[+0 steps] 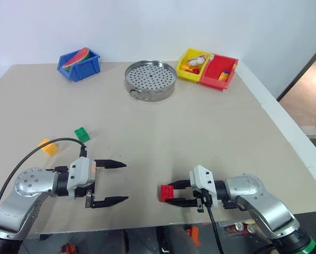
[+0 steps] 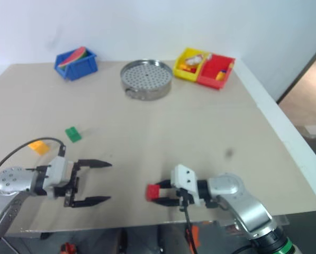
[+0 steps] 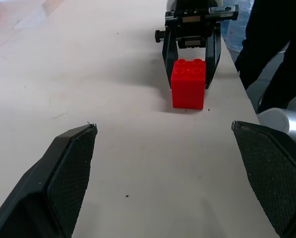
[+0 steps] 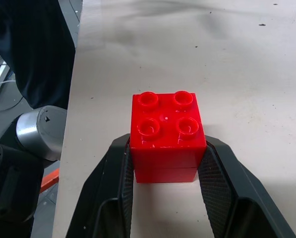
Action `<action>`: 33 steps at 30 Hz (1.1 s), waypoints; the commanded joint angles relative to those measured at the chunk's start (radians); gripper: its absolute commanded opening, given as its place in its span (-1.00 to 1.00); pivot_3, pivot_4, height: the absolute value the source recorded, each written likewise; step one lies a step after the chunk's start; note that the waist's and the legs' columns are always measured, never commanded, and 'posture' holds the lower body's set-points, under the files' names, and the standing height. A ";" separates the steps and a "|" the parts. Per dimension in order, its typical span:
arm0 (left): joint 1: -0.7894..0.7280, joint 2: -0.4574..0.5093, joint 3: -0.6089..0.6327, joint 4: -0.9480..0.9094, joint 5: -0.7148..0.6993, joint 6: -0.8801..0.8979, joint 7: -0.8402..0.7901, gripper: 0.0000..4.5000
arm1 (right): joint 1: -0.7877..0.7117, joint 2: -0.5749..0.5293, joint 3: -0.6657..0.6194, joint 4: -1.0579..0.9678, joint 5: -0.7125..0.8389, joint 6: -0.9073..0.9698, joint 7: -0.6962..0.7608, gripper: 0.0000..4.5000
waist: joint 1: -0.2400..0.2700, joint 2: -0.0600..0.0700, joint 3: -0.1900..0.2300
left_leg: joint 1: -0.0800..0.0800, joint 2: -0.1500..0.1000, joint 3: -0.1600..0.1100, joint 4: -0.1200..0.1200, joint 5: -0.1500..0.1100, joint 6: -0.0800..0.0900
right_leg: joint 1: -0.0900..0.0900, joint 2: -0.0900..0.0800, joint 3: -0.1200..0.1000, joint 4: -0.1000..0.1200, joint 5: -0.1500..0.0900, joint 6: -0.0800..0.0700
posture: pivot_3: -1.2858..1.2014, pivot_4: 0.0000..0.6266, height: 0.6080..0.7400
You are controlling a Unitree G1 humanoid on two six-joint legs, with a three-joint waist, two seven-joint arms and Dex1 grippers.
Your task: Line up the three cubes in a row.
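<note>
Because the right gripper (image 4: pixel 166 171) clamps the red cube (image 1: pixel 166 192) near the table (image 1: pixel 210 132) front edge, this cube looks ready to carry. Beside it, the left gripper (image 1: pixel 118 182) hangs wide and empty. Farther left sit the orange-yellow cube (image 1: pixel 48 146) and green cube (image 1: pixel 82 134), with bare tabletop between for a row of 3.

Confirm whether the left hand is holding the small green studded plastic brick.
No: the left hand is open, and the green studded plastic brick lies apart on the table.

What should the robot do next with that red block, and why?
Probably lift the red cube slightly and carry it toward the green cube and orange-yellow cube. The right gripper is shut on it near the table's front edge, far from them.
</note>
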 commanded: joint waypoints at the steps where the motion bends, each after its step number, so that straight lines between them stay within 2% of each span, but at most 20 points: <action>1: 0.000 0.013 0.012 -0.032 0.000 -0.011 0.000 1.00 | -0.010 0.005 -0.004 -0.008 0.002 -0.016 0.006 -0.24 | 0.000 0.000 0.000 | 0.000 0.000 0.000 0.000 0.000 0.000 | 0.000 0.000 0.000 0.000 0.000 0.000 | 0.03 -0.52 1.00; 3: 0.000 0.013 0.011 -0.032 0.000 -0.012 -0.002 1.00 | -0.009 0.004 -0.004 -0.009 0.002 -0.017 0.008 -0.24 | 0.000 0.000 0.000 | 0.000 0.000 0.000 0.000 0.000 0.000 | 0.000 0.000 0.000 0.000 0.000 0.000 | 0.03 -0.52 1.00; 4: -0.002 0.012 0.009 -0.030 0.002 -0.013 -0.003 1.00 | -0.010 0.005 -0.005 -0.007 0.001 -0.019 0.008 -0.40 | 0.000 0.000 0.000 | 0.000 0.000 0.000 0.000 0.000 0.000 | 0.000 0.000 0.000 0.000 0.000 0.000 | 0.03 -0.52 1.00; 5: -0.003 0.011 0.007 -0.028 0.003 -0.014 -0.003 1.00 | -0.010 0.006 -0.006 -0.005 -0.003 -0.022 0.005 -0.43 | 0.000 0.000 0.000 | 0.000 0.000 0.000 0.000 0.000 0.000 | 0.000 0.000 0.000 0.000 0.000 0.000 | 0.03 -0.52 1.00; 13: -0.008 0.001 0.007 -0.016 0.001 -0.012 0.001 1.00 | -0.018 -0.002 -0.047 -0.006 0.021 -0.006 -0.008 -0.44 | 0.000 0.000 0.000 | 0.000 0.000 0.000 0.000 0.000 0.000 | 0.000 0.000 0.000 0.000 0.000 0.000 | 0.03 -0.52 1.00; 20: 0.014 -0.004 0.030 -0.004 0.000 -0.022 0.016 1.00 | -0.131 -0.029 -0.078 0.049 0.058 0.028 0.055 -0.44 | 0.000 0.000 0.000 | 0.000 0.000 0.000 0.000 0.000 0.000 | 0.000 0.000 0.001 0.000 0.000 0.000 | 0.03 -0.52 1.00; 23: 0.022 -0.013 0.036 0.002 -0.003 -0.025 0.028 1.00 | -0.213 -0.026 -0.068 0.126 0.060 0.025 0.104 -0.44 | -0.001 0.000 0.000 | 0.000 0.000 0.000 0.000 0.000 0.000 | 0.000 0.001 0.001 0.000 0.000 0.000 | 0.03 -0.52 1.00; 27: 0.031 -0.015 0.039 0.028 0.010 -0.044 0.031 1.00 | -0.333 -0.013 -0.012 0.302 -0.006 -0.082 0.210 -0.44 | 0.000 0.000 0.000 | 0.001 0.000 0.001 0.000 0.000 0.000 | 0.000 0.001 0.001 0.000 0.001 0.000 | 0.03 -0.52 1.00; 33: 0.019 -0.020 0.042 0.042 0.017 -0.045 0.060 1.00 | -0.505 0.057 0.019 0.574 -0.074 -0.178 0.285 -0.44 | -0.001 0.000 0.000 | 0.000 0.001 0.001 0.000 0.000 0.000 | 0.000 0.001 0.001 0.001 0.004 0.002 | 0.03 -0.52 1.00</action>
